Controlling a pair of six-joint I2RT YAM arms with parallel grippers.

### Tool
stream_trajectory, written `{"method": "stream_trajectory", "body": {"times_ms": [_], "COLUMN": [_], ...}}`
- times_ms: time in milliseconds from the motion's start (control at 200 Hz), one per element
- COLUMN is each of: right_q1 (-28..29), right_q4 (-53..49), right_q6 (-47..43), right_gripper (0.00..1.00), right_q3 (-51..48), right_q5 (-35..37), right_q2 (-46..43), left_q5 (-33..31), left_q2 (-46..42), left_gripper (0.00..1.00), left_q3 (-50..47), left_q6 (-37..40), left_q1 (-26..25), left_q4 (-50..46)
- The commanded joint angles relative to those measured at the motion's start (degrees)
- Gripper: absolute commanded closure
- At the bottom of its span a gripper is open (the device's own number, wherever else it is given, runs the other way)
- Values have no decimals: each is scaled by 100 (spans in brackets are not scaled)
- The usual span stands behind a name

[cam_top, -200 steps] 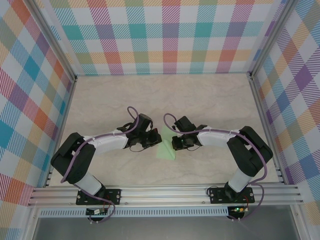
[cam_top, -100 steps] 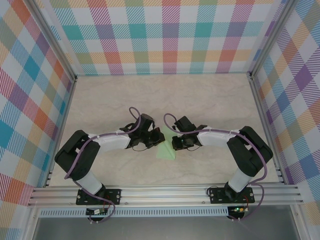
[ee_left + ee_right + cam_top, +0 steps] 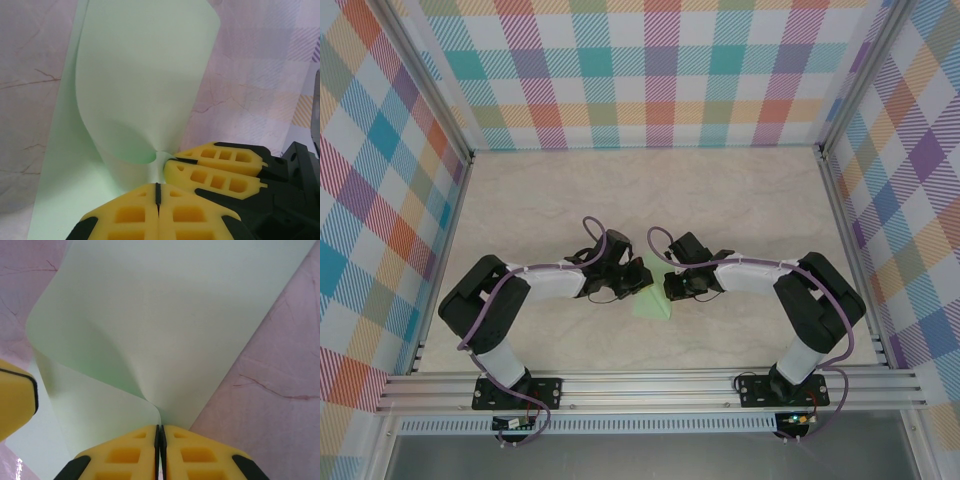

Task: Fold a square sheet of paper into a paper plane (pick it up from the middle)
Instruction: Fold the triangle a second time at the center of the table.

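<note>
The left arm has been swung inward over the last second, and its elbow is now seen nearer the centre from above, so that the left pincer (image 3: 636,276) has been brought close against the right pincer (image 3: 669,281). Between them the square sheet of paper (image 3: 653,297) is seen on the marbled worktop (image 3: 740,200), near the front middle. One part lies flat and one flap is lifted and curled. In the left wrist view the left pincer (image 3: 157,186) is seen shut and empty over the sheet (image 3: 145,75), with the yellow fingers of the right pincer (image 3: 216,168) just beside it. From the right wrist, the right pincer (image 3: 160,430) is seen not quite closed around the paper (image 3: 170,325), which bulges upward from the pinch. By this inward shift the left pincer appears to be brought towards the flap for a fold. No sharp crease is yet visible, so the plane is judged to be at an early stage.
</note>
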Motion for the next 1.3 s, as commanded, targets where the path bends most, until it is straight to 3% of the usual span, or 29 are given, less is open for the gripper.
{"method": "stream_trajectory", "body": {"times_ms": [0,835,955,1175,1295], "right_q1": [-28,-28,-28,-54,-54], "right_q4": [-90,-102,-247,-611,-597], "right_q6": [84,107,155,393,570], "right_gripper": [88,87,83,66,63], "right_q3": [-35,26,92,12,-169], "right_q5": [98,29,20,125,-263], "right_q2": [207,193,-3,-823,-1236], "left_q5": [115,-249,-274,-299,-330], "left_q2": [131,660,662,659,654], "left_gripper": [100,100,100,100,100], "left_q3": [-37,-272,-336,-325,-316], "left_q6": [-62,27,45,122,148], "left_q1": [-83,-100,-108,-144,-149], "left_q4": [240,179,179,118,82]}}
